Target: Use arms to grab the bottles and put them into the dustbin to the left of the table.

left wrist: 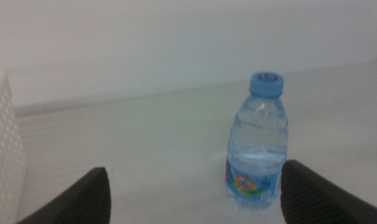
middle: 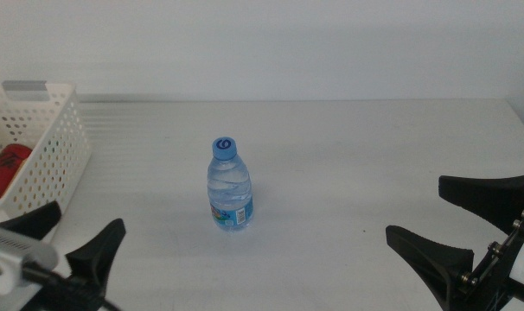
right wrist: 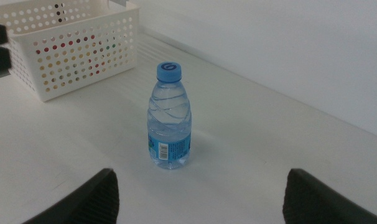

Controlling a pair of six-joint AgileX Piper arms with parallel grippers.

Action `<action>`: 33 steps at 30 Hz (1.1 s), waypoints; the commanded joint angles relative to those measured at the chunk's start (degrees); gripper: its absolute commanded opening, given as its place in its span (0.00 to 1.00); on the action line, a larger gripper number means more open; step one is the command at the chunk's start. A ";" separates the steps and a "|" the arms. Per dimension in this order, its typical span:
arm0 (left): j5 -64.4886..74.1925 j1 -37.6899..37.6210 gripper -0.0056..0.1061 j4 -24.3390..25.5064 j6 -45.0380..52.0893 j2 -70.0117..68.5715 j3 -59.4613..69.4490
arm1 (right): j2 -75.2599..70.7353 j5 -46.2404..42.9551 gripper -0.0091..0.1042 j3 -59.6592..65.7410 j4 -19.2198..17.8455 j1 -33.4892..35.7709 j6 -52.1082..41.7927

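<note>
The white table (middle: 348,164) is carrying little by now: only one bottle is standing out on it. The dustbin (middle: 50,160), a white perforated basket, is sitting at the far left of the table, and something red, probably the cola can (middle: 7,168), is lying inside it; coloured patches are showing through its holes in the right wrist view, so at least part of the job looks done, though the yellow bottle cannot be picked out for certain. The water bottle (middle: 231,186) is standing upright near the middle, well apart from the dustbin, and is waiting to be collected. The left gripper (middle: 76,238) is hovering at the near left and the right gripper (middle: 456,220) at the near right, both spread wide and gripping nothing.
</note>
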 commanded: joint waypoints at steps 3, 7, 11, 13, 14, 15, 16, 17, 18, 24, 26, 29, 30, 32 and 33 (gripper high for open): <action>-11.27 -0.30 0.86 2.37 -5.31 8.12 -1.47 | -0.34 -4.75 0.75 -1.60 0.00 -0.27 -0.53; -19.44 -0.30 0.86 4.40 -6.34 16.27 -1.47 | -0.34 -4.75 0.75 -1.60 0.00 -0.27 -0.53; -30.36 -0.30 0.86 6.67 -8.40 24.55 -1.71 | -0.34 -4.75 0.75 -1.60 0.00 -0.27 -0.53; -34.74 -0.30 0.86 7.15 -8.52 28.73 -2.51 | -0.34 -4.75 0.75 -1.60 0.00 -0.27 -0.53; -36.13 -0.30 0.86 7.66 -8.52 31.03 -3.20 | -0.34 -4.75 0.75 -1.60 0.00 -0.27 -0.53; -37.26 -0.30 0.86 8.43 -8.52 33.27 -4.05 | -0.34 -4.75 0.75 -1.60 0.00 -0.27 -0.53; -38.00 -0.30 0.86 9.00 -8.58 35.02 -4.82 | -0.34 -4.75 0.75 -1.60 0.00 -0.27 -0.53; -38.74 -0.30 0.86 9.86 -8.77 37.09 -5.94 | -0.34 -4.75 0.75 -1.60 0.00 -0.27 -0.48; -39.53 -0.30 0.86 10.89 -9.17 39.06 -7.10 | -0.34 -4.75 0.75 -1.60 0.00 -0.27 -0.48; -42.63 -0.30 0.86 15.12 -11.87 47.74 -13.19 | -0.34 -4.75 0.75 -1.60 0.00 -0.27 -0.53; -42.69 -0.30 0.86 16.29 -12.33 49.60 -14.78 | -0.34 -4.75 0.75 -1.60 0.00 -0.27 -0.53; -42.84 -0.30 0.86 17.91 -13.02 51.92 -17.05 | -0.34 -4.75 0.75 -1.60 0.00 -0.27 -0.53; -42.84 -0.30 0.86 18.53 -13.26 52.54 -17.82 | -0.34 -4.75 0.75 -1.60 0.00 -0.27 -0.53; -42.78 -0.30 0.86 19.43 -14.10 53.61 -19.14 | -0.34 -4.75 0.75 -1.60 0.00 -0.27 -0.53; -42.78 -0.30 0.86 19.93 -14.61 54.20 -19.83 | -0.34 -4.75 0.75 -1.60 0.00 -0.27 -0.53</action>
